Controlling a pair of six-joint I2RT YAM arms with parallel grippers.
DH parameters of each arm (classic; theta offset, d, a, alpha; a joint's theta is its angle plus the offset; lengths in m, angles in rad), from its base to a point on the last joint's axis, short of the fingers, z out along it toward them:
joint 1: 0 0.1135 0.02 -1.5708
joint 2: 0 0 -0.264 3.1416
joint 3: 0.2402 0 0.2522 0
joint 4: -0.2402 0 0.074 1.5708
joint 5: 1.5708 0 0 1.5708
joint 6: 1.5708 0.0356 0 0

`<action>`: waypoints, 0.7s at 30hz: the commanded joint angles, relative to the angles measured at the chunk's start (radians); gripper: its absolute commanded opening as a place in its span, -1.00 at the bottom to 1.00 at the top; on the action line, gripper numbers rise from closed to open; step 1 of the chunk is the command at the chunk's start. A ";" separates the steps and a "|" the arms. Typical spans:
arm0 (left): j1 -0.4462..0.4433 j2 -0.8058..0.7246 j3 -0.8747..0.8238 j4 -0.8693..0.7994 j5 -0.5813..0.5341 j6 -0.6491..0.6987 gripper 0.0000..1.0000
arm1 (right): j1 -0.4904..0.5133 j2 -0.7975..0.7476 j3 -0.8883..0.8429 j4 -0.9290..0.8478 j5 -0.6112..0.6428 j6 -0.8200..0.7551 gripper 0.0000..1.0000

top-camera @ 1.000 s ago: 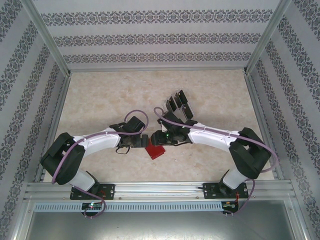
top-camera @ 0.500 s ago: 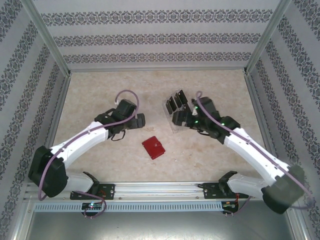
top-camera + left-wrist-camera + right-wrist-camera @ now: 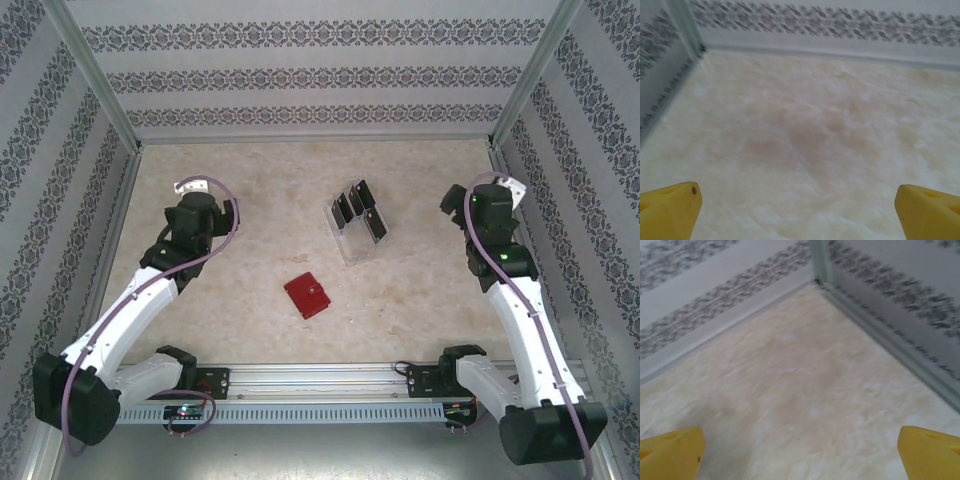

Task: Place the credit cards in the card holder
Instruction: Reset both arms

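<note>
The red card holder [image 3: 307, 295] lies closed on the table's near middle, with nothing touching it. Several black credit cards [image 3: 352, 207] stand in a clear tiered rack [image 3: 357, 240] just beyond it. My left gripper [image 3: 192, 196] hangs far to the left of both, and in the left wrist view the left gripper [image 3: 799, 207] is open, yellow fingertips [image 3: 675, 207] wide apart over bare table. My right gripper [image 3: 490, 198] is far to the right, near the side wall. In the right wrist view the right gripper [image 3: 800, 447] is open and holds nothing.
Patterned walls with metal corner posts [image 3: 98, 75] enclose the beige marbled table [image 3: 260, 180]. The right wrist view faces the far right corner [image 3: 819, 282]. A metal rail [image 3: 320, 378] carries both arm bases at the near edge.
Both arms have swung away from the card holder, the left one out to the far left, the right one out to the far right. The card holder and rack have stayed put.
</note>
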 commanded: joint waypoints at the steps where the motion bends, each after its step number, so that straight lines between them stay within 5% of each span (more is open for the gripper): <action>1: 0.062 -0.021 -0.095 0.223 -0.076 0.160 1.00 | -0.037 0.036 -0.067 0.129 0.088 -0.097 0.96; 8: 0.181 0.083 -0.319 0.562 0.029 0.133 1.00 | -0.041 0.110 -0.258 0.359 0.096 -0.252 0.97; 21: 0.219 0.380 -0.449 1.025 0.177 0.232 1.00 | -0.030 0.311 -0.564 1.072 -0.041 -0.337 0.96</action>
